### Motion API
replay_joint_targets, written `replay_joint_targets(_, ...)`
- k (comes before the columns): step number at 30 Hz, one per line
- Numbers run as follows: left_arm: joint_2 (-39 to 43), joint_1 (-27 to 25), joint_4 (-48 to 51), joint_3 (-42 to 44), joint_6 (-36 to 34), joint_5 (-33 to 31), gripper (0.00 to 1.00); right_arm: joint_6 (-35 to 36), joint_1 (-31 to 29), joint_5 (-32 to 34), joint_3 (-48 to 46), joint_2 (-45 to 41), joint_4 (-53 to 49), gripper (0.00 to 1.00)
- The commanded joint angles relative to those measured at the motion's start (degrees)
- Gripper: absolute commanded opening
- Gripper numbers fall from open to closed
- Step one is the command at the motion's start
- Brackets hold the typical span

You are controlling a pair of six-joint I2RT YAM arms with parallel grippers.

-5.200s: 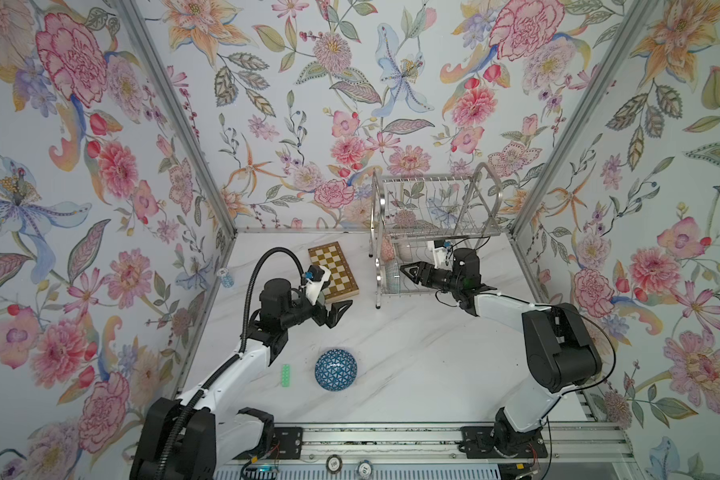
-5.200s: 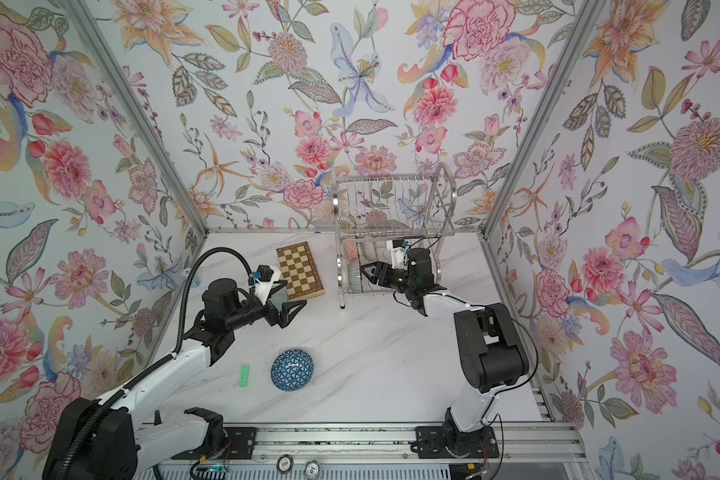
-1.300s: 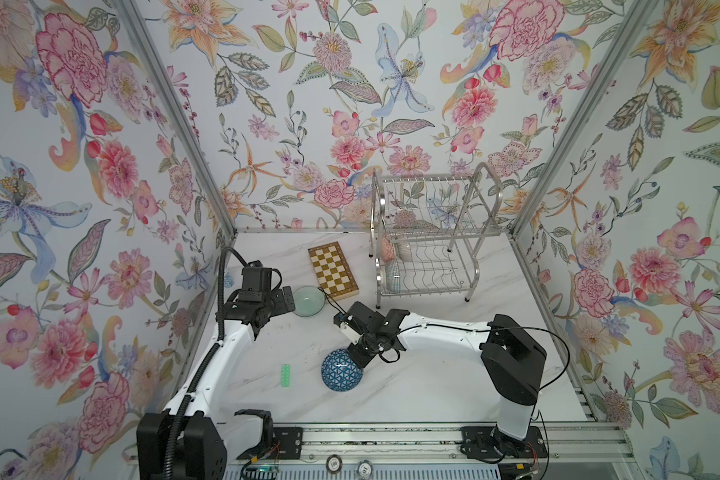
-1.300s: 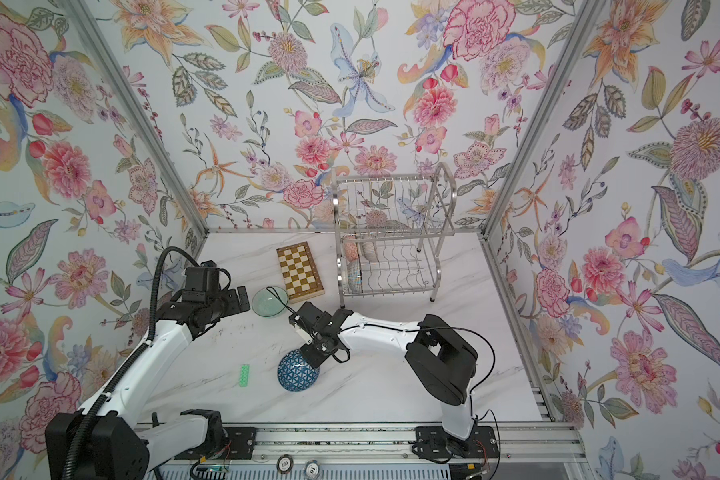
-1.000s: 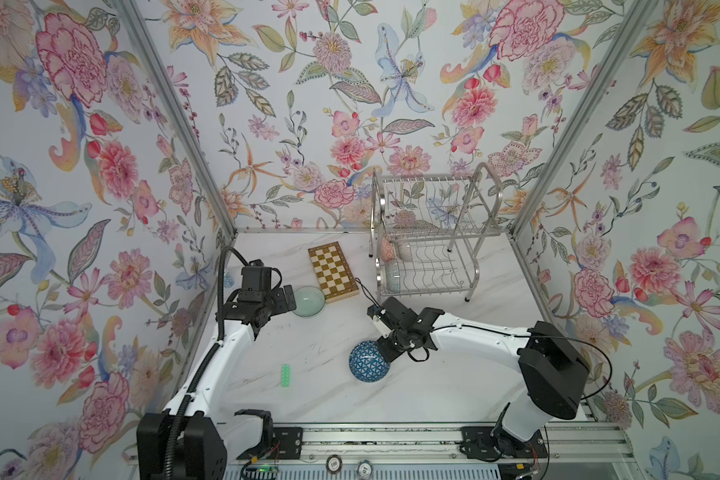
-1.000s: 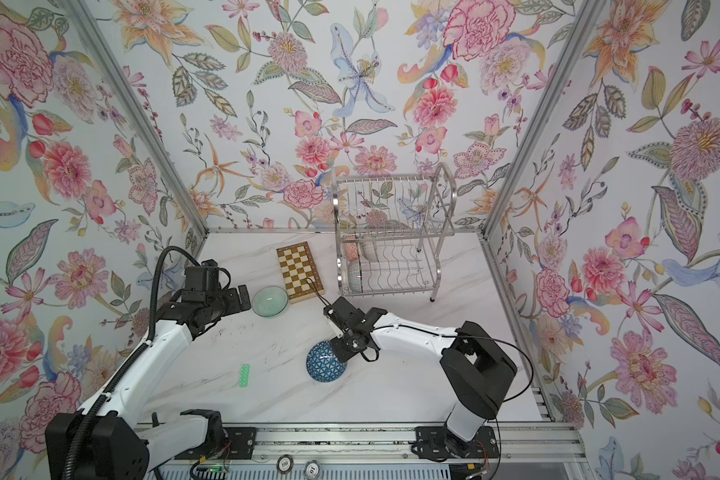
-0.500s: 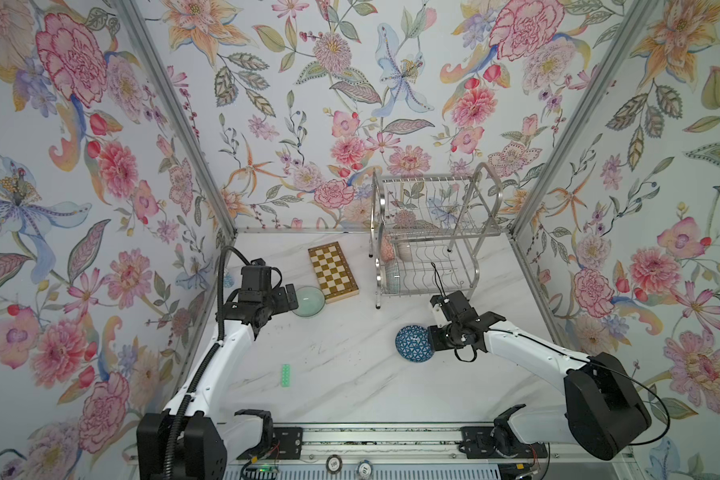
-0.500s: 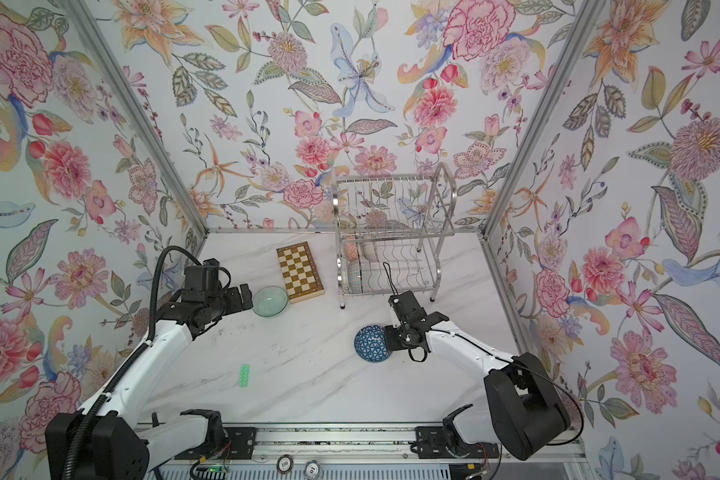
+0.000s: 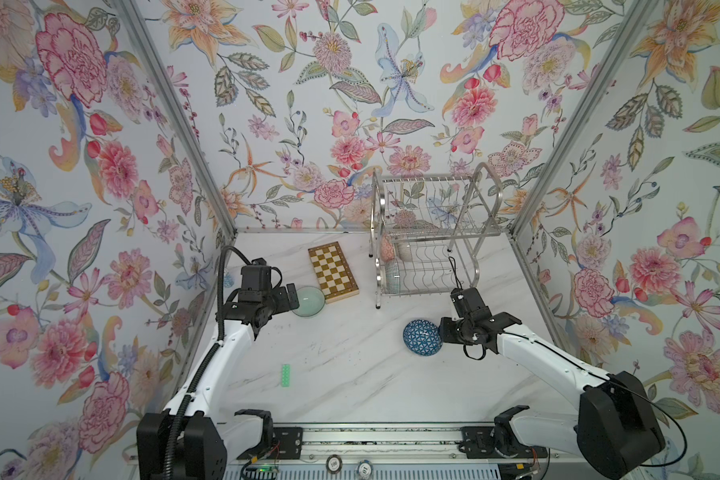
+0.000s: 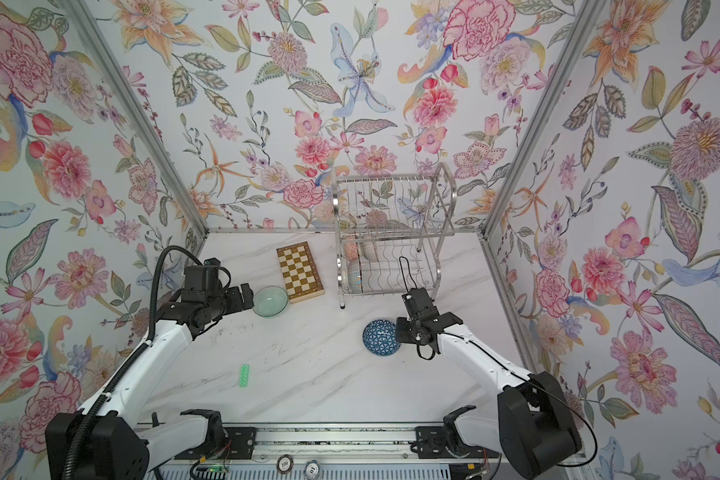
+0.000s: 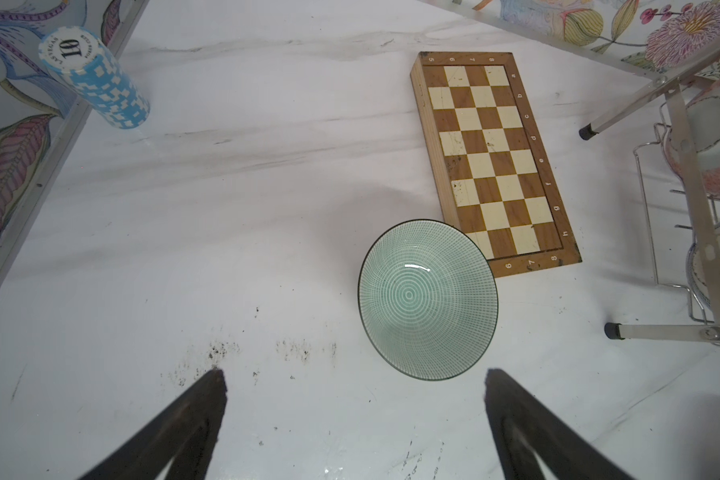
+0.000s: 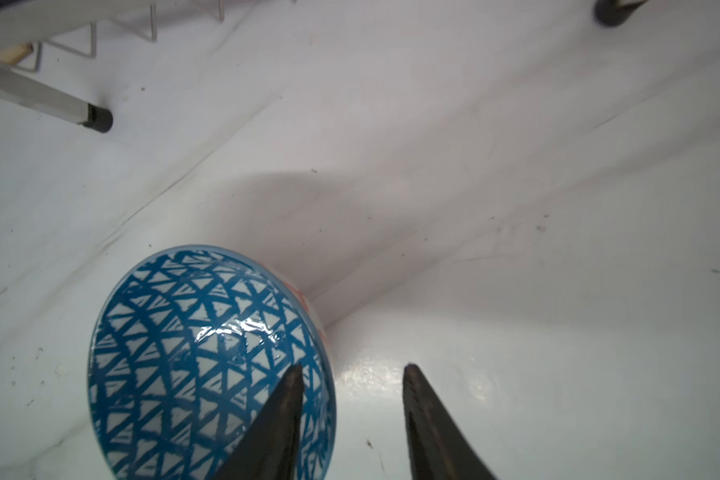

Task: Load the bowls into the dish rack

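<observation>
The blue triangle-patterned bowl [image 9: 421,343] [image 10: 380,337] [image 12: 208,353] rests tilted on the marble in front of the dish rack [image 9: 429,241] [image 10: 391,241]. My right gripper [image 9: 443,332] [image 10: 400,330] [image 12: 352,368] is open, straddling its rim: one finger inside the bowl, one outside, a gap showing. The pale mint bowl [image 9: 308,301] [image 10: 270,302] [image 11: 427,299] sits upright on the table. My left gripper [image 9: 294,297] [image 10: 248,297] [image 11: 354,374] stands wide open just short of it, empty. Three bowls [image 9: 391,274] [image 10: 355,276] stand on edge at the rack's lower left.
A chessboard [image 9: 333,270] [image 10: 300,272] [image 11: 491,158] lies flat between the mint bowl and the rack, touching the bowl's rim. A green block [image 9: 285,375] [image 10: 244,375] lies near the front left. A blue poker-chip stack [image 11: 94,79] stands by the left wall. A rack leg [image 12: 96,118] stands near the blue bowl.
My right gripper brought the blue bowl from the table's middle over to the right, in front of the rack, then opened its jaws. The left arm moved sideways and a little lower.
</observation>
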State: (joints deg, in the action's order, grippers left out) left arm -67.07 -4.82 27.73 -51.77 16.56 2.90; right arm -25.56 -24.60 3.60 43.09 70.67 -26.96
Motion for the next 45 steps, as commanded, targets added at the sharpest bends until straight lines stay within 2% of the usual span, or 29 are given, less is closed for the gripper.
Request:
replay_joint_targets(1, 0.67, 0.51, -0.92, 0.95, -0.63, 2.25, 0.99, -2.80, 0.33, 11.03, 3.93, -4.25, -3.34, 0.46)
replay_joint_targets(4, 0.88, 0.51, -1.21, 1.14, -1.71, 4.68, 0.99, -3.77, -0.36, 12.14, 3.96, -8.03, -1.16, 0.50)
replay_joint_targets(9, 1.54, 0.51, -2.59, 2.17, -3.54, 9.93, 0.99, 0.20, -5.65, 7.56, 1.73, -11.04, 5.26, 0.52)
replay_joint_targets(11, 1.78, 0.48, -3.52, 2.74, -3.72, 13.13, 0.99, 2.23, -8.95, 4.82, 2.47, -9.62, 4.32, 0.52)
replay_joint_targets(14, 2.32, 0.43, -5.23, 3.47, -3.72, 16.29, 0.99, 4.27, -14.39, 4.36, 5.78, -5.37, -0.65, 0.53)
replay_joint_targets(20, 3.31, -0.15, -6.53, 4.41, -4.66, 18.79, 0.99, 5.16, -22.24, 4.16, 11.90, 3.31, -9.43, 0.54)
replay_joint_targets(24, 4.21, -1.23, -8.23, 5.49, -6.06, 22.73, 0.99, 5.11, -23.95, 4.01, 14.06, 6.73, -12.10, 0.54)
replay_joint_targets(29, 7.08, -3.56, -14.94, 9.07, -7.57, 34.43, 0.99, 4.57, -25.62, 4.10, 15.12, 10.74, -12.37, 0.54)
replay_joint_targets(34, 9.48, -6.65, -19.73, 12.33, -9.58, 40.74, 0.99, 4.56, -26.57, 4.25, 16.64, 14.52, -13.17, 0.50)
replay_joint_targets(39, 9.00, -9.75, -19.86, 12.71, -11.26, 43.29, 0.99, 4.52, -26.96, 5.05, 17.34, 17.55, -13.47, 0.49)
replay_joint_targets(45, 9.06, -11.05, -19.65, 12.85, -12.07, 42.94, 0.99, 4.89, -27.08, 6.14, 18.14, 20.84, -13.42, 0.45)
